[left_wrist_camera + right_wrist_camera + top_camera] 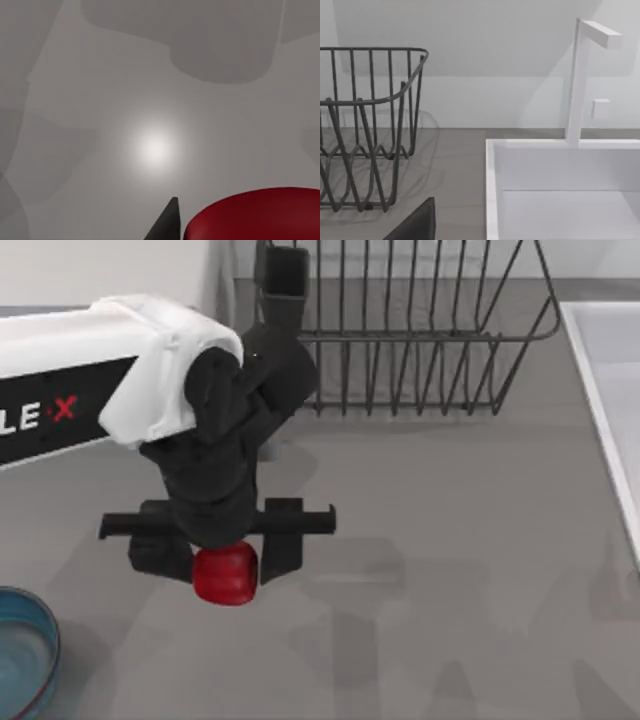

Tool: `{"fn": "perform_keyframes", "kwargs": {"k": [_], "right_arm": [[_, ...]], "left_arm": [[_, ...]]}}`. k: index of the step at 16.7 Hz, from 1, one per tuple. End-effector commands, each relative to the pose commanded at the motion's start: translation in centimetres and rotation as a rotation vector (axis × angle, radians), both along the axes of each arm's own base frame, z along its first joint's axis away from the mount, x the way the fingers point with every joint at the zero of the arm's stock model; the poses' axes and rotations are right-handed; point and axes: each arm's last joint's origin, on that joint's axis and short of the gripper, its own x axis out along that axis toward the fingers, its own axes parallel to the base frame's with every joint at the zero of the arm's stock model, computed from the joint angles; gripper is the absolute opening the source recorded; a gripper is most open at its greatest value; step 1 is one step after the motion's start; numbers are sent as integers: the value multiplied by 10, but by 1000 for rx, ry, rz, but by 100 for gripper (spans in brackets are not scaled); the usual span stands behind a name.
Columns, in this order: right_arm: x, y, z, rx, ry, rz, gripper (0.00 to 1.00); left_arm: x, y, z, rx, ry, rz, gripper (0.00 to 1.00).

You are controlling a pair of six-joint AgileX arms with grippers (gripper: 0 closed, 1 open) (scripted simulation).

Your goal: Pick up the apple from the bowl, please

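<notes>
- Our left gripper [226,562], a black two-finger unit, is closed about as wide as the small glossy red rounded apple [225,574] and has hold of it, one finger on each flank of the fruit.
- In the left wrist view the apple [260,215] sits close under the camera beside one dark fingertip [167,222], with bare grey tabletop [150,100] spread out beyond it.
- In the top view the apple is out of the round shallow blue-rimmed bowl [50,640] and well apart from it; the bowl lies at the near left corner of the tabletop [450,540], and its pale inside has nothing in it.
- We judge, from the fruit's shadowed surroundings and its place between the fingers, that it is held clear above the tabletop, roughly midway along the left half.
- Step in hand: the lift. We judge the pick essentially accomplished, with the apple out of the bowl.
- Next move: it calls for a steady grip and no sideways swing toward the dark wire dish rack [420,330] at the far edge, just beyond the white-and-black arm.
- The right arm is parked; its wrist view faces the wire rack [370,130] and the white sink basin [560,190] with its white faucet [580,80] at the right edge. A dark part of that gripper [417,225] shows, but we cannot tell how its fingers stand.
</notes>
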Motion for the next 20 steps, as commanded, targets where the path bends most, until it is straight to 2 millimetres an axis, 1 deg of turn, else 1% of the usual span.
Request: {"fn": "perform_keyframes", "kwargs": {"k": [2,3,4,8,20], "right_arm": [[0,0,0,0,0,0,100],[0,0,0,0,0,0,100],[0,0,0,0,0,0,100],[0,0,0,0,0,0,100],[0,0,0,0,0,0,100]], "left_arm": [[-3,2,-21,4,5,0,0],[-4,2,-27,8,10,0,0],[-5,3,-31,10,12,-1,0],[-5,3,-31,10,13,-1,0],[-5,3,-31,10,13,-1,90]]}}
